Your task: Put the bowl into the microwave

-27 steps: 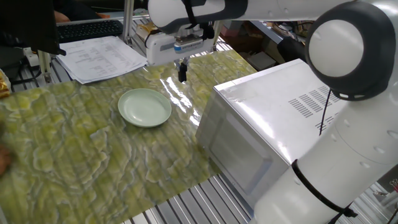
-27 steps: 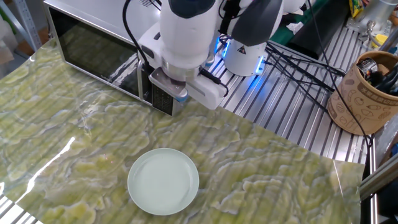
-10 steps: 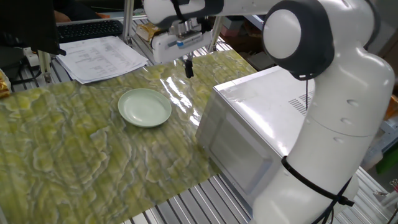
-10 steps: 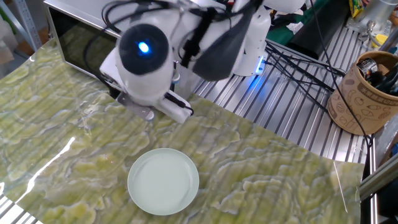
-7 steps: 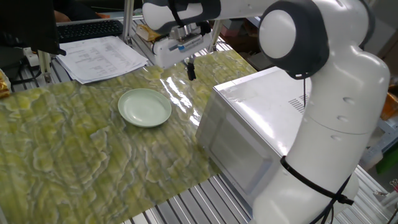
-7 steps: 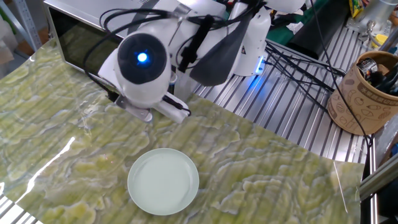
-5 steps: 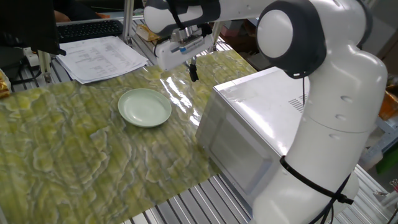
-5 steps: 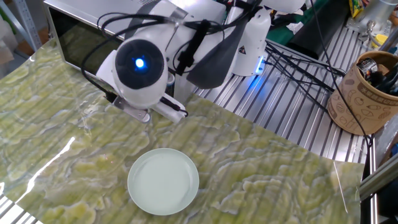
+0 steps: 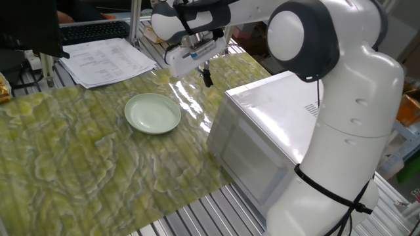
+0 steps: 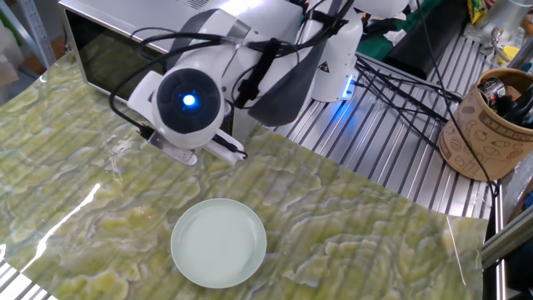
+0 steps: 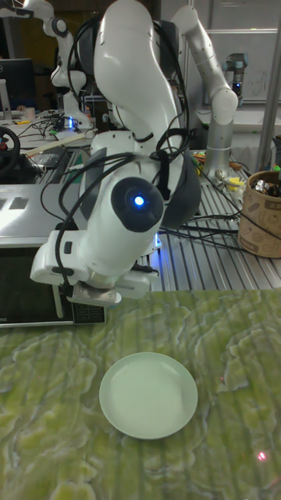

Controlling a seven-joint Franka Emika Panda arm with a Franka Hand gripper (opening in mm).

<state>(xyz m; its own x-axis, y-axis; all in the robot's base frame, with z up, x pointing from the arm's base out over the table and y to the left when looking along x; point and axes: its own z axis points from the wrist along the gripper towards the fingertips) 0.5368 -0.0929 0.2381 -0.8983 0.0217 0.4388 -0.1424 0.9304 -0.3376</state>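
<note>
Light is bright and even, coming from overhead. In one fixed view a streak of white glare lies on the glossy green tabletop [image 9: 79, 157] just beyond the bowl [image 9: 153, 113], and a softer sheen spreads over the microwave [image 9: 282, 124] top beside it. The other fixed view shows a thin glare streak left of the bowl and a glowing blue lamp on the arm [image 10: 188, 102] above it. Shadows are faint and soft-edged. The tall fixed view is dimmer, its background behind the arm dark, with slight softness toward the bottom edge. The bowl is sharp in all three.
</note>
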